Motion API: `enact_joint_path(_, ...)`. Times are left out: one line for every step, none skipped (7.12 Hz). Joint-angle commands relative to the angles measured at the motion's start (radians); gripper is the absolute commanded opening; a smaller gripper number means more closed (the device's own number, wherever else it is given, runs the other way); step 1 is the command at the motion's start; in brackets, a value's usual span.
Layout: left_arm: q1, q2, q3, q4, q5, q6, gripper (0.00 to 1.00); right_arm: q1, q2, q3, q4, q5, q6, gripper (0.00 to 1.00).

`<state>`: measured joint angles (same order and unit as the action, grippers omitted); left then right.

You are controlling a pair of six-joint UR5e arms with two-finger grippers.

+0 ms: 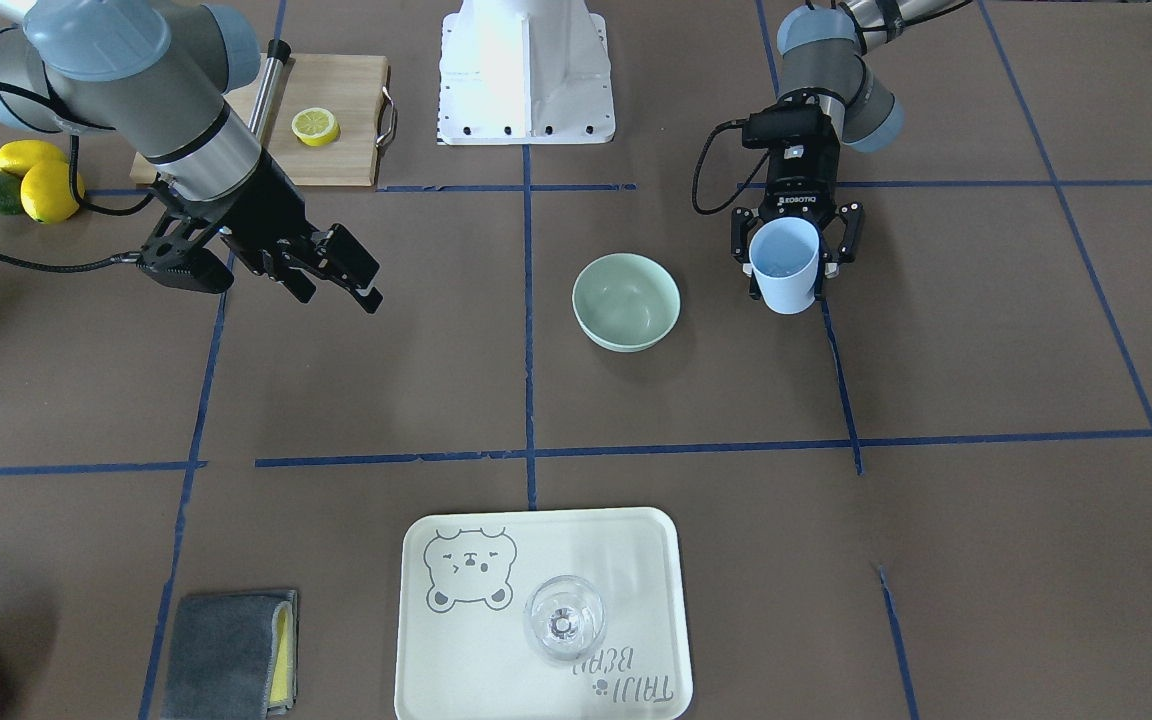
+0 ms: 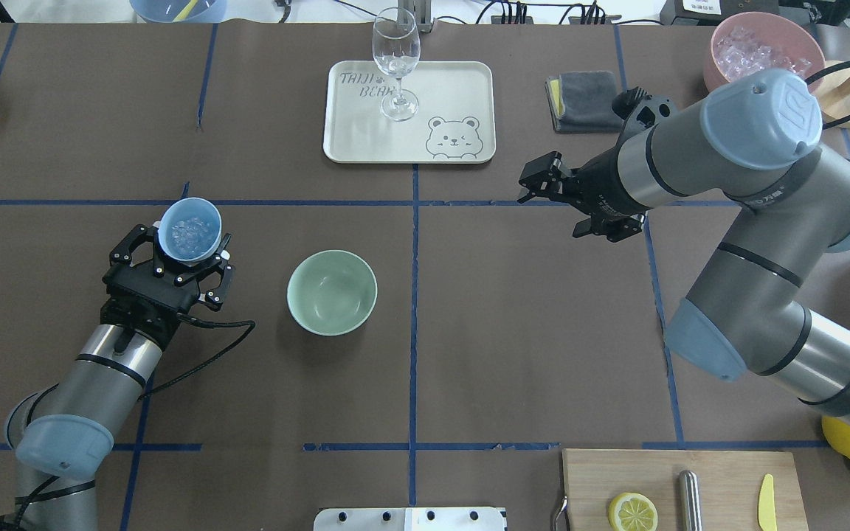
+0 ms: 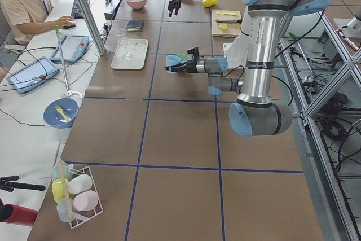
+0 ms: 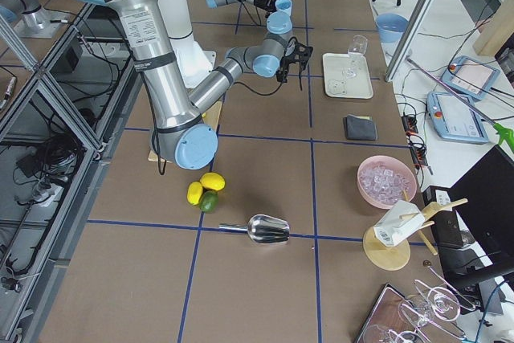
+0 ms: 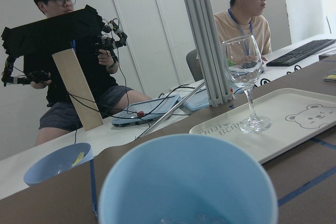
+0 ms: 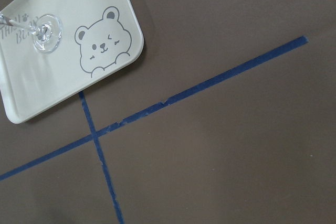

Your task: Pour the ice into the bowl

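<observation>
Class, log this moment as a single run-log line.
stage: before pour | left gripper: shut on cup, upright, beside bowl | ice: in cup | bowl: empty | right gripper: open, empty

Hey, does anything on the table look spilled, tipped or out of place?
Nothing stands out. The ice sits inside the blue cup, upright in the left gripper; the bowl is upright and empty; the wine glass stands on its tray.

Silver-grey arms (image 2: 750,295), pale blue joint caps (image 2: 761,110), black cables (image 2: 207,350), black pincers (image 2: 187,240) (image 2: 532,179)
</observation>
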<state>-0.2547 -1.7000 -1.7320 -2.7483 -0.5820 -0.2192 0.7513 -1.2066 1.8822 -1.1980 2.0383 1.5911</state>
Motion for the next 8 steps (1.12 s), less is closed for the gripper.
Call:
enact_joint_path(0.002,-0.003,-0.024,0.144,0.004,0.150,0.00,0.011,-0.018,-0.005,-0.003,-0.001,-0.031,1.00)
enact_joint_path(0.002,-0.006,-0.047,0.229,0.004,0.178,0.00,0.011,-0.024,-0.014,-0.002,-0.003,-0.040,1.00)
enact_joint_path(0.005,-0.042,-0.066,0.313,0.002,0.284,0.00,0.011,-0.028,-0.012,-0.002,-0.003,-0.042,1.00)
enact_joint_path(0.008,-0.094,-0.078,0.388,0.001,0.329,0.00,0.011,-0.028,-0.014,-0.002,-0.003,-0.042,1.00)
enact_joint_path(0.012,-0.121,-0.075,0.494,-0.007,0.339,0.00,0.011,-0.033,-0.014,-0.002,-0.003,-0.043,1.00)
enact_joint_path(0.021,-0.148,-0.074,0.650,-0.030,0.368,0.00,0.010,-0.030,-0.014,-0.002,-0.004,-0.042,1.00)
enact_joint_path(0.025,-0.170,-0.075,0.753,-0.063,0.424,0.00,0.010,-0.031,-0.014,-0.002,-0.004,-0.042,1.00)
enact_joint_path(0.026,-0.200,-0.075,0.879,-0.074,0.537,0.00,0.010,-0.031,-0.014,-0.002,-0.004,-0.040,1.00)
